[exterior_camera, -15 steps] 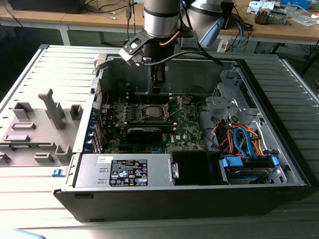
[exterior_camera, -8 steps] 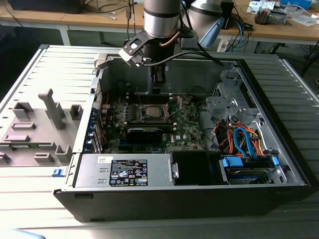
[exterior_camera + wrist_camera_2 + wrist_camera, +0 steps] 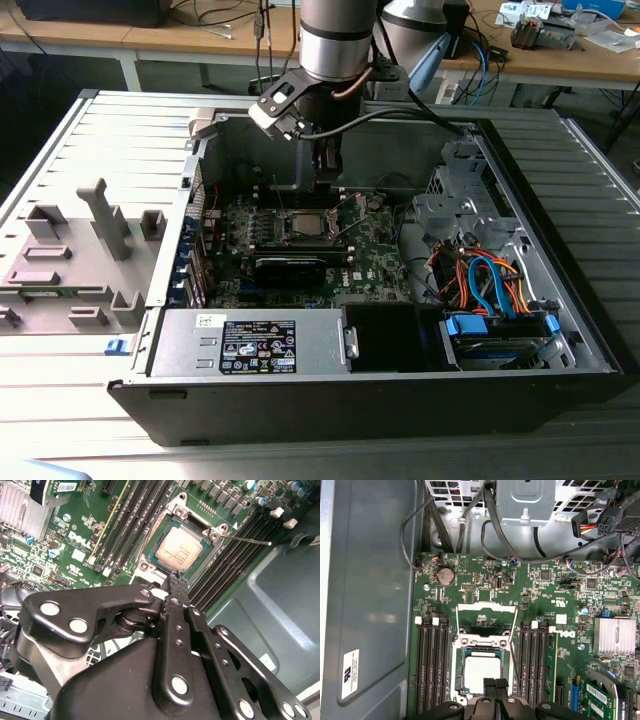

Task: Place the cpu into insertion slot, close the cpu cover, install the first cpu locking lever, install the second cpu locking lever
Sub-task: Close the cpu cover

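Note:
The cpu point(image 3: 481, 670) lies flat in the insertion slot point(image 3: 458, 680), silver top up, between rows of black memory slots; it also appears in the second wrist view point(image 3: 179, 548). The cpu cover point(image 3: 487, 609) is swung open, a silvery frame standing back from the socket with green board showing through its window. A thin locking lever point(image 3: 247, 540) sticks out beside the socket. My gripper point(image 3: 495, 684) hovers just above the cpu's near edge, shut with nothing held. In the exterior view the gripper point(image 3: 328, 172) hangs over the insertion slot point(image 3: 305, 224).
A black card point(image 3: 290, 268) lies in front of the socket. A power supply point(image 3: 250, 343) and a drive bay with coloured cables point(image 3: 490, 280) fill the case front. A finned heatsink point(image 3: 615, 635) sits on the board. A grey fixture point(image 3: 70, 260) stands outside the case.

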Available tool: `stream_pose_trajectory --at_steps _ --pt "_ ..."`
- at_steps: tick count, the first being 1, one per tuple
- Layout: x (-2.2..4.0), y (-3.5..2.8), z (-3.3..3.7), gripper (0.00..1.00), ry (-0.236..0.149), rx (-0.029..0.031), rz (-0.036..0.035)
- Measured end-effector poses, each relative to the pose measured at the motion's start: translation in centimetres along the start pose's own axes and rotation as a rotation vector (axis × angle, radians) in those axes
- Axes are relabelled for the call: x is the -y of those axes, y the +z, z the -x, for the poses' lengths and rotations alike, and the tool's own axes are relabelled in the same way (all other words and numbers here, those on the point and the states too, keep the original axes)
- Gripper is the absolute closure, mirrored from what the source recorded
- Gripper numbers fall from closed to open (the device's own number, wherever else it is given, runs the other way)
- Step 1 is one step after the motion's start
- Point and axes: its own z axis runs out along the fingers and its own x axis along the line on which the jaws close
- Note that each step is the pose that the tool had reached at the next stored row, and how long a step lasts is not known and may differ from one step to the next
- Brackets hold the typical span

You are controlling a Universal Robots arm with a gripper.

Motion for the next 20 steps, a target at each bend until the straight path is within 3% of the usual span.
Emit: stream_pose_trajectory --at_steps 20 --pt "-1.25 0.0 0.07 0.89 0.0 0.0011 -0.0001"
